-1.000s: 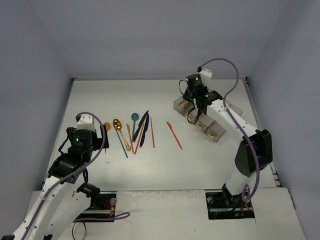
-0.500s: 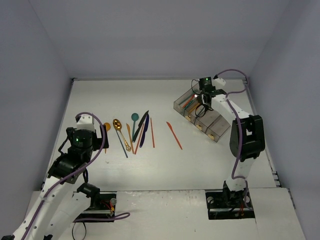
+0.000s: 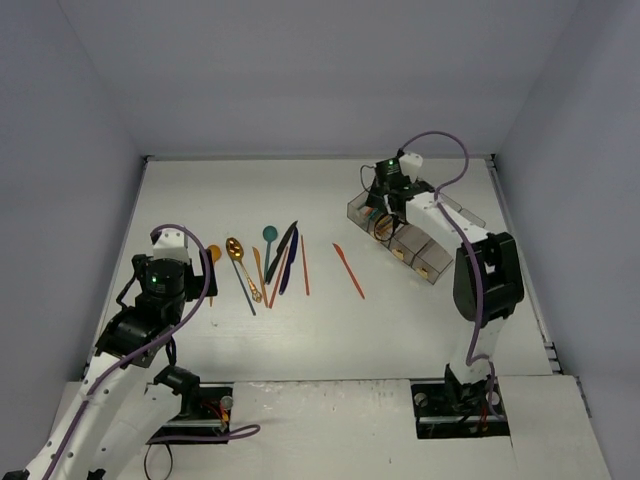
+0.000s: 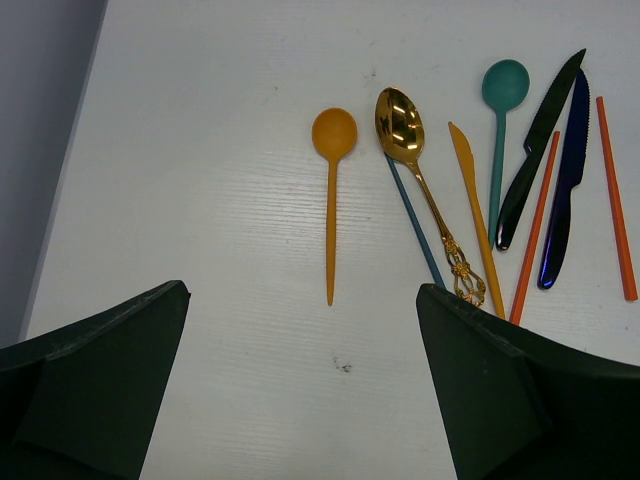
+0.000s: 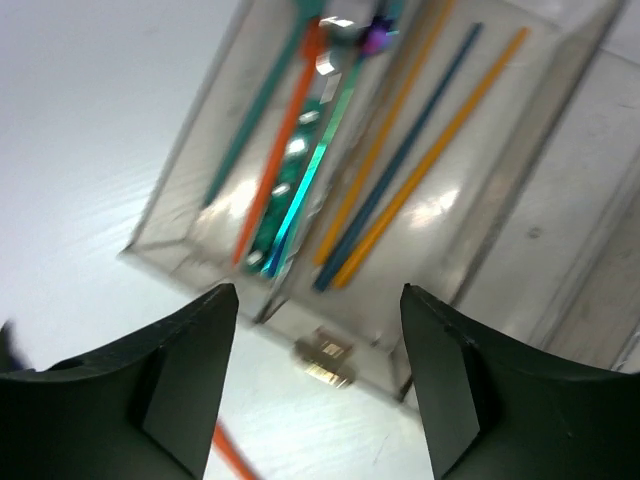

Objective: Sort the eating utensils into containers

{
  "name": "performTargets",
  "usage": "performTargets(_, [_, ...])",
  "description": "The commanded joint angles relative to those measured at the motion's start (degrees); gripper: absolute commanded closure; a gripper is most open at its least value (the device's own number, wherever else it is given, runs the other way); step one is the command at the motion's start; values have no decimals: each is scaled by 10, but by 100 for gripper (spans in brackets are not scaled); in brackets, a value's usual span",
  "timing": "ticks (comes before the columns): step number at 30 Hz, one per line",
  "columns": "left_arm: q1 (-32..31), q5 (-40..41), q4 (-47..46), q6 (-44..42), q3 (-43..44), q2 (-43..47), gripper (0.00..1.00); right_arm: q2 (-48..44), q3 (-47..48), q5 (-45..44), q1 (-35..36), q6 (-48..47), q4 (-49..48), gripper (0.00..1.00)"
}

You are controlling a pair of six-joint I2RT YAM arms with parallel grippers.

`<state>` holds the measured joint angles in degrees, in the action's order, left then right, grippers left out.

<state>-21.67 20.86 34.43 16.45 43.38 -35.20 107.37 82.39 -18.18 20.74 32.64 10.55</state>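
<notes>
We count ten utensils loose on the table (image 3: 420, 320) and four bins (image 3: 412, 243) joined in a slanting row at the right.

Nine of the ten lie in a cluster before the left gripper (image 4: 302, 330):
- an orange spoon (image 4: 332, 190), alone on the left
- a gold spoon (image 4: 405, 130), lying over a thin blue handle (image 4: 412, 225)
- an orange knife (image 4: 472, 210)
- a teal spoon (image 4: 498, 120)
- a black knife (image 4: 537, 140)
- a navy knife (image 4: 566, 180)
- an orange stick (image 4: 533, 235) by the two dark knives
- a second stick (image 4: 615, 200), also orange, at the far right (fork or knife, we cannot tell for either stick)

The tenth, a lone knife (image 3: 348, 270), also orange, lies apart, between the cluster and the bins. By colour that makes five orange, two blue or navy, one gold, one teal and one black.

The left jaws are spread wide and empty, high over the table near the orange spoon's handle end.

The right gripper (image 5: 318, 330) hangs over the far end of the row. Its jaws are parted with nothing between them.

Below it we see into two bins. The end bin (image 5: 175, 215) holds what look like four pieces: a teal one, an orange one, a shiny green one and a shiny blue-green one, all blurred. The next bin (image 5: 430, 230) holds three handles, two orange and one navy. In the other two bins the top view shows nothing.
</notes>
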Motion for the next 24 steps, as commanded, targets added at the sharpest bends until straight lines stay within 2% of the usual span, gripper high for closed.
performTargets(1, [2, 7, -29, -9, 10, -5, 3, -74, 3, -21, 92, -90, -13, 26])
performTargets(3, [3, 6, -29, -9, 11, -6, 2, -80, -10, -6, 134, -93, -13, 18])
performTargets(5, [3, 6, -30, -9, 11, -7, 3, -79, -23, -4, 164, -94, -13, 14])
performTargets(12, [2, 3, -29, -8, 11, -9, 2, -36, -35, 2, 257, -58, -13, 13])
performTargets(17, [2, 3, -29, -8, 10, -9, 3, 10, -27, 0, 301, -33, -14, 20])
performTargets(24, [2, 1, -29, -8, 10, -7, 3, 56, -36, 9, 315, -20, -14, 36])
